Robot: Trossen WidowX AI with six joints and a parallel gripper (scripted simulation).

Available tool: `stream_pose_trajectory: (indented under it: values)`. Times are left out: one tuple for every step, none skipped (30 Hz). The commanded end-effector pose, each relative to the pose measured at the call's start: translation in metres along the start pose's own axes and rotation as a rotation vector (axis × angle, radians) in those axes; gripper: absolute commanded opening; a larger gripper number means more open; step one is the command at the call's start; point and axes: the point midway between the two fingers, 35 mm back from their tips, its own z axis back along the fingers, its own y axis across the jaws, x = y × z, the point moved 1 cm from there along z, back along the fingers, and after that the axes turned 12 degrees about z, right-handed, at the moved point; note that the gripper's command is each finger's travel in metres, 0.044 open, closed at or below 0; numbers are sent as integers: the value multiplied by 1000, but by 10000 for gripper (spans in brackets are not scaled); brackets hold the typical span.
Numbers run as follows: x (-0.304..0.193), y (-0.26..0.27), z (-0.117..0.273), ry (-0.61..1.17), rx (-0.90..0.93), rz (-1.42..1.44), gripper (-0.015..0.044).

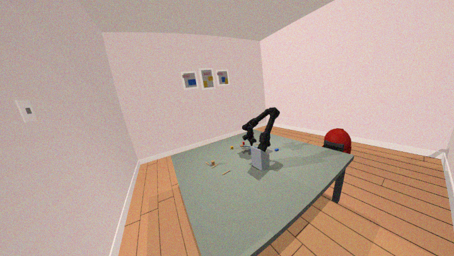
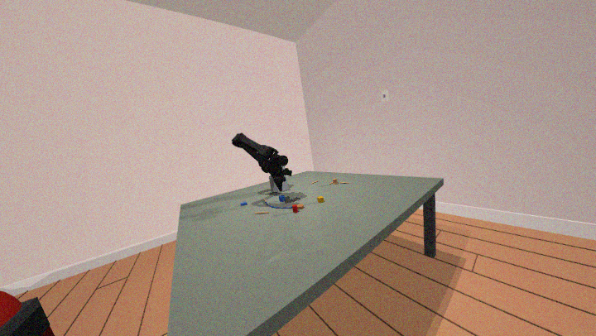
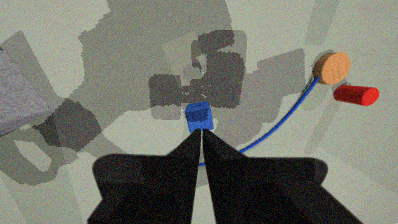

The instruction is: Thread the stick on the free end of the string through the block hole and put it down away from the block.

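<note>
A green table [image 1: 209, 197] [image 2: 258, 254] is bearing a black arm [image 1: 260, 117] [image 2: 254, 148]. In the wrist view, from the gripper [image 1: 251, 144] [image 2: 281, 189] [image 3: 201, 133], whose fingers are clenching together with nothing visible between them, the grey block [image 1: 260, 158] [image 2: 273, 184] [image 3: 20, 92] is standing at nine o'clock, the blue string [image 2: 275, 207] [image 3: 286, 121] is curving to the round button [image 2: 300, 206] [image 3: 334, 68] at two, and a blue cube [image 2: 281, 198] [image 3: 199, 117] is sitting at twelve. The string's stick is hiding there.
</note>
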Motion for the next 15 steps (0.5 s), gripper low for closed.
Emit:
stream_pose_trajectory:
  values:
    - [0, 0, 0, 0, 0, 0, 0]
    - [0, 0, 0, 0, 0, 0, 0]
    - [0, 0, 0, 0, 0, 0, 0]
    - [0, 0, 0, 0, 0, 0, 0]
    - [0, 0, 0, 0, 0, 0, 0]
    - [0, 0, 0, 0, 0, 0, 0]
    - [0, 0, 0, 0, 0, 0, 0]
    - [0, 0, 0, 0, 0, 0, 0]
    - [0, 0, 0, 0, 0, 0, 0]
    - [0, 0, 0, 0, 0, 0, 0]
    - [0, 0, 0, 0, 0, 0, 0]
    - [0, 0, 0, 0, 0, 0, 0]
    - [0, 0, 0, 0, 0, 0, 26]
    - [0, 0, 0, 0, 0, 0, 53]
    - [0, 0, 0, 0, 0, 0, 79]
